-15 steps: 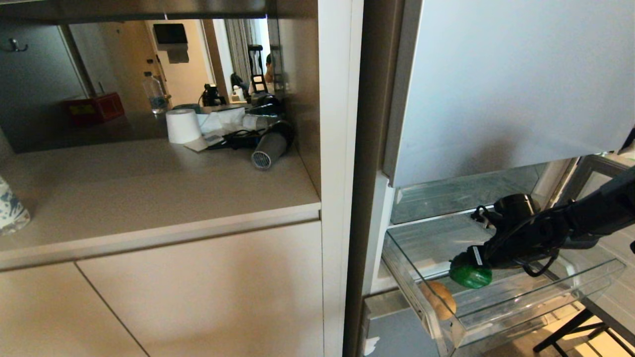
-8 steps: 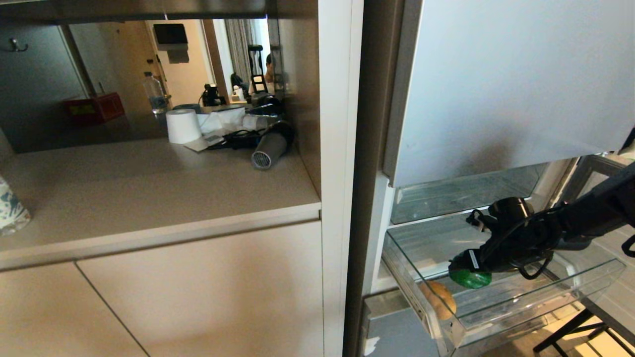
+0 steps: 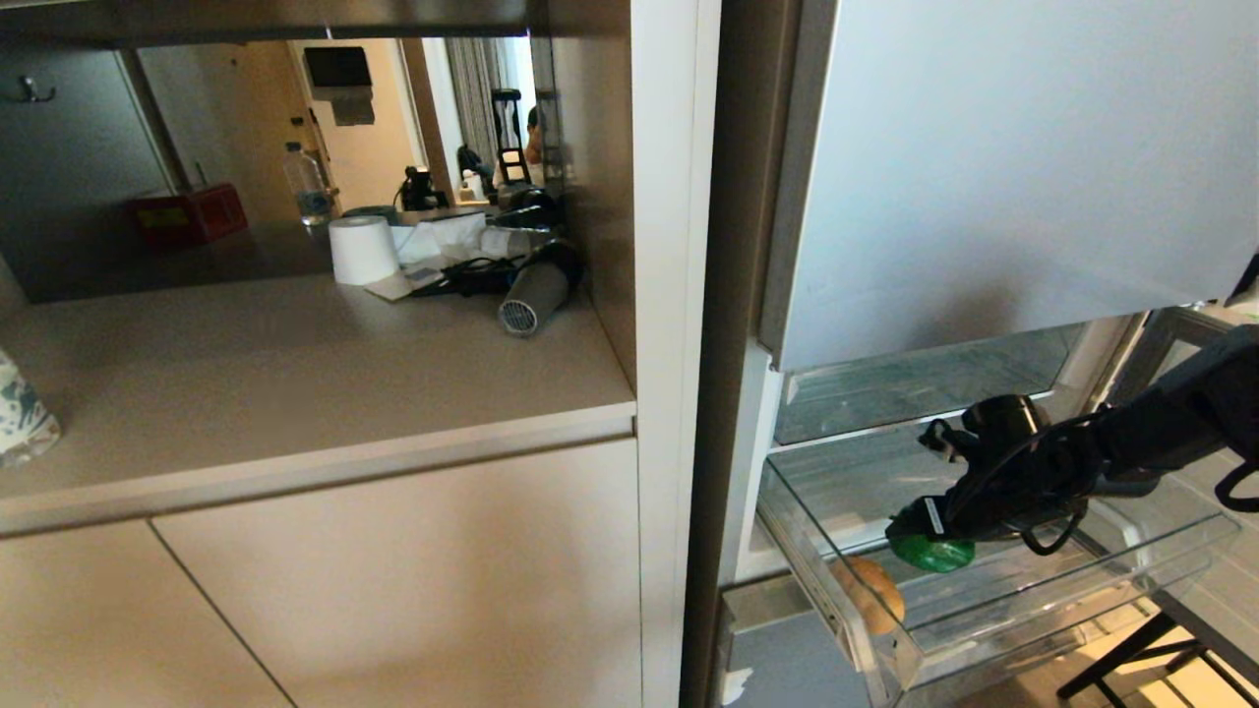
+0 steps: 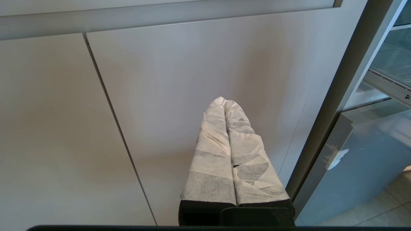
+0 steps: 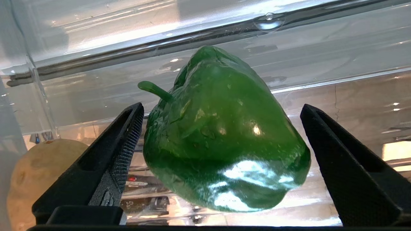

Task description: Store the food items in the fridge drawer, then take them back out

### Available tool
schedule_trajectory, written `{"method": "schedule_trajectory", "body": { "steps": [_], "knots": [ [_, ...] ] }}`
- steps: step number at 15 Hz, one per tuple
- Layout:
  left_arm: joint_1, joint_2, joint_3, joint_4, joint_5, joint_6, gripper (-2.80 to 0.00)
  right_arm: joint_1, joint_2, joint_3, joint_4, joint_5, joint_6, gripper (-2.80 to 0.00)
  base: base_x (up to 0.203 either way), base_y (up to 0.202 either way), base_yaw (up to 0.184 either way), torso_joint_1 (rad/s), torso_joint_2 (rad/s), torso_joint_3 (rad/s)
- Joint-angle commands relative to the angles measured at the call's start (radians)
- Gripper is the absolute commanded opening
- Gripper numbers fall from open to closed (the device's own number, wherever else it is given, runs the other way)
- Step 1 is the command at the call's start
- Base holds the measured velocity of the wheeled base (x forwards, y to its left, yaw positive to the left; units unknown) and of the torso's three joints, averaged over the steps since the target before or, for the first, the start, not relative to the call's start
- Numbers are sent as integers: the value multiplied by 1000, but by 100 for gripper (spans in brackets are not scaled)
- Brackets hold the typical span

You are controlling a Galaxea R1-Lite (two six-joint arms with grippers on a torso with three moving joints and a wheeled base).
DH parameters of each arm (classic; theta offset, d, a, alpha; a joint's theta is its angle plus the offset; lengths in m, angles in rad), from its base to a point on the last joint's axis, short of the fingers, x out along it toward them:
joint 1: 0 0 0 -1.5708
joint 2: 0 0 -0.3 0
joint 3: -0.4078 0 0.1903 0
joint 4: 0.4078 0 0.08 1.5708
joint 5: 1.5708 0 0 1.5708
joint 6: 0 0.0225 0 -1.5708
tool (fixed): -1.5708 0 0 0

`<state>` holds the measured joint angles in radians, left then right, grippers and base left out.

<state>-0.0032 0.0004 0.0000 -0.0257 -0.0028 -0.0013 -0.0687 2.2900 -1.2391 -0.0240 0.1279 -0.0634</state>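
The clear fridge drawer (image 3: 1185, 541) is pulled out below the fridge door. Inside it the green pepper (image 3: 934, 554) lies near the front wall, and the tan potato (image 3: 870, 593) sits in the front left corner. My right gripper (image 3: 913, 531) reaches down into the drawer, open. In the right wrist view the pepper (image 5: 224, 138) lies between the wide-spread black fingers (image 5: 122, 144) of that gripper (image 5: 222, 107), with the potato (image 5: 35, 173) off to one side and the drawer wall (image 5: 321, 48) behind. My left gripper (image 4: 224, 100) is shut and empty, parked before the beige cabinet doors.
The silver-blue fridge door (image 3: 984, 177) hangs just above the drawer. On the beige counter (image 3: 295, 374) to the left are a paper roll (image 3: 362, 249) and a hair dryer (image 3: 536, 290). A black furniture leg (image 3: 1131, 654) stands below the drawer at the right.
My right arm has sunk a little and edged left, lower into the drawer over the pepper. Its jaws stay wide open. The potato and left arm have not moved.
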Motion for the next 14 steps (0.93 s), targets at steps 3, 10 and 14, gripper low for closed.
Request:
{"method": "schedule_trajectory", "body": {
  "steps": [3, 10, 14],
  "knots": [
    [0, -2, 11, 0, 0, 0, -280, 0, 6, -3, -1, -1, -1, 0, 0, 0, 0, 0, 0, 0],
    [0, -2, 11, 0, 0, 0, -280, 0, 14, -8, -2, -1, -3, -280, 0, 0, 0, 0, 0, 0],
    [0, -2, 11, 0, 0, 0, -280, 0, -16, 3, -2, -1, -3, -280, 0, 0, 0, 0, 0, 0]
  ]
}}
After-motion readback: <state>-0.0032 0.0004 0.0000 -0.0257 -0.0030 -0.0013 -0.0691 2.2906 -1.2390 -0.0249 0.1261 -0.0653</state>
